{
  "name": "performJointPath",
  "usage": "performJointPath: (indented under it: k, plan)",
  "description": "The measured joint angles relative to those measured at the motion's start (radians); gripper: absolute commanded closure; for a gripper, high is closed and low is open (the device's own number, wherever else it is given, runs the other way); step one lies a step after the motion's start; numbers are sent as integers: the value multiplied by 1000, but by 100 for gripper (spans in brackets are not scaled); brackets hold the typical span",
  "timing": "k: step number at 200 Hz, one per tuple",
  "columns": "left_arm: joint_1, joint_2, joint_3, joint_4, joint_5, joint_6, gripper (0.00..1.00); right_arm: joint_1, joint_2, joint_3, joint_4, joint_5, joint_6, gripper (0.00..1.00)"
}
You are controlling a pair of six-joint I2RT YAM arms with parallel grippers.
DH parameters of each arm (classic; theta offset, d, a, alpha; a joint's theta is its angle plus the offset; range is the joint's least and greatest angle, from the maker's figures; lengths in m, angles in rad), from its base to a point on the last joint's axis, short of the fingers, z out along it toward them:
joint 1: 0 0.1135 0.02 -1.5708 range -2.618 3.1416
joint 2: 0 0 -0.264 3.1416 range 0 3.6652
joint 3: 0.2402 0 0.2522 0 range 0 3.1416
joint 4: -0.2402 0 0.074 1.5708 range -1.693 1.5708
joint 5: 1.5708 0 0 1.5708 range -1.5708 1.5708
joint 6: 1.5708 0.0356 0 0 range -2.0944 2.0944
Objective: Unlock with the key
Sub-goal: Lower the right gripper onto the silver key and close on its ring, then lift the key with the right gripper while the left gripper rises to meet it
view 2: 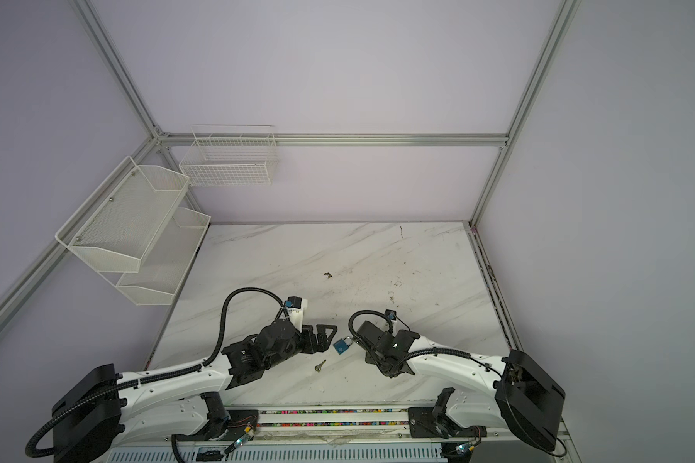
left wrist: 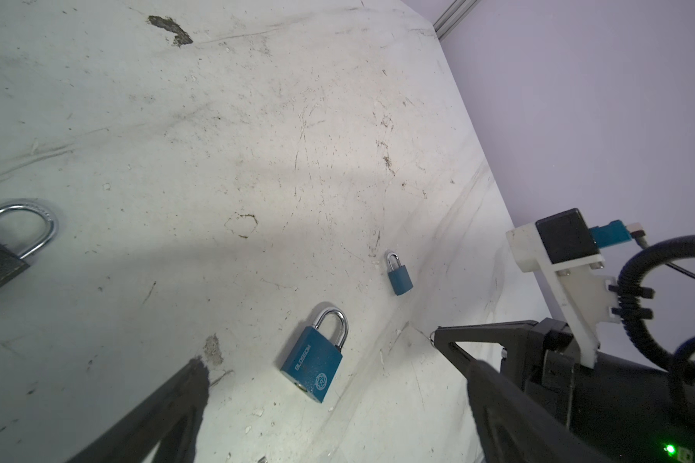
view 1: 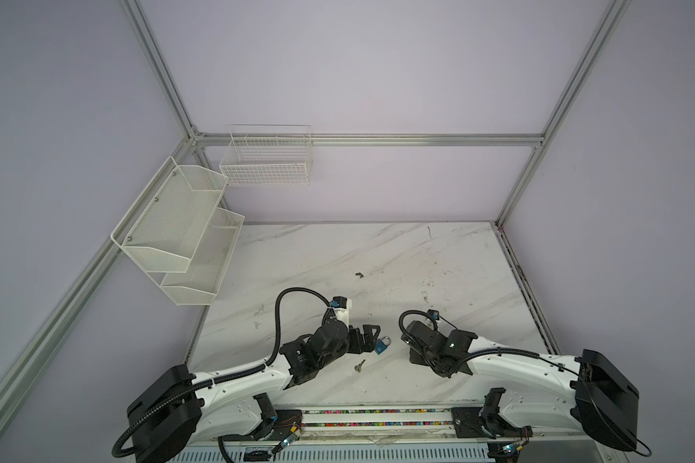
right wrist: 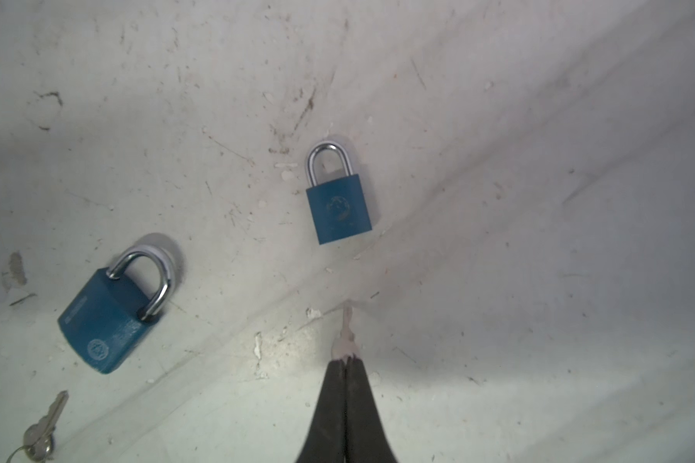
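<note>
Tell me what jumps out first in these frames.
A blue padlock lies on the marble table just ahead of the open left gripper. The right gripper is shut on a small key, its tip pointing toward a second blue padlock. Spare keys lie on the table nearby.

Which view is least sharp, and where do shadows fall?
Right wrist view: softest; lettering on the nearer blue metal padlock with steel shackle is unreadable, and the silver key in the shut right pincer looks pale and blurred. Left wrist view: sharper; that padlock's lettering reads clearly, and a broad shadow crosses the white marble-patterned table. Both top views: even, soft light, only faint shadows.
</note>
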Motion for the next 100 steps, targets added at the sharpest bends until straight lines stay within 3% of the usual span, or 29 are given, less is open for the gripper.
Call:
performJointPath:
  k: [46, 100]
  plan:
    - [4, -67, 24, -39, -18, -48, 0, 0, -84, 40, 20, 23, -105, 100]
    - [59, -126, 80, -67, 24, -153, 1, 0, -117, 111, 177, 0, -274, 100]
